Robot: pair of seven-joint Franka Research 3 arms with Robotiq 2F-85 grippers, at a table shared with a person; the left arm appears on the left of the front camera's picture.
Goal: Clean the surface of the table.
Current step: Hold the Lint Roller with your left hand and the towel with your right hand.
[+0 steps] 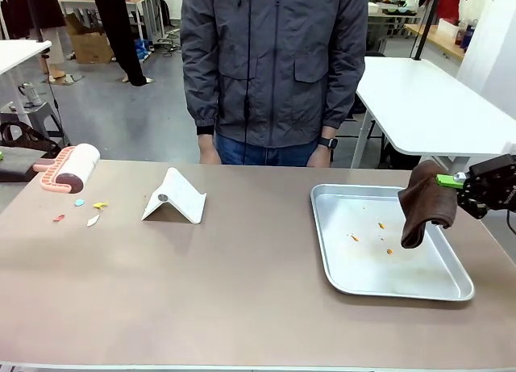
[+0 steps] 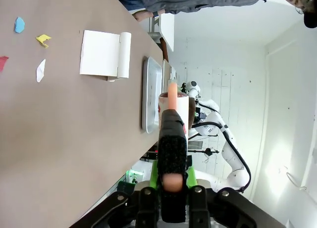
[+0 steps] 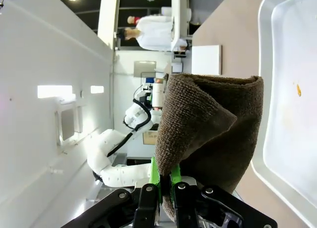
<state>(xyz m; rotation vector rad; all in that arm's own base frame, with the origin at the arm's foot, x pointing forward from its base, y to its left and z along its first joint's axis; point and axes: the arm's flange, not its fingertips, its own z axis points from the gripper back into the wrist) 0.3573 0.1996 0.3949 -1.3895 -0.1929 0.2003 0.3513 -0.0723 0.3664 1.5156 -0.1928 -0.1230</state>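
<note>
The brown table (image 1: 242, 283) carries several small paper scraps at its left: blue (image 1: 79, 202), yellow (image 1: 100, 204), red (image 1: 59, 218) and white (image 1: 93, 220). A lint roller (image 1: 71, 169) with a pink handle hovers over the table's far left corner. In the left wrist view my left gripper (image 2: 172, 126) is shut on that roller's handle, with the white roll (image 2: 174, 105) beyond its fingertips. My right gripper (image 1: 456, 181) is shut on a brown cloth (image 1: 423, 211), which hangs over the right side of the tray. The cloth (image 3: 208, 124) drapes from the right gripper (image 3: 166, 181).
A silver tray (image 1: 339, 279) with a few orange crumbs (image 1: 380, 225) lies on the right half of the table. A white folded stand (image 1: 173, 198) sits left of centre. A person in a grey jacket (image 1: 274, 65) stands at the far edge. A white table (image 1: 427, 106) is behind, at the right.
</note>
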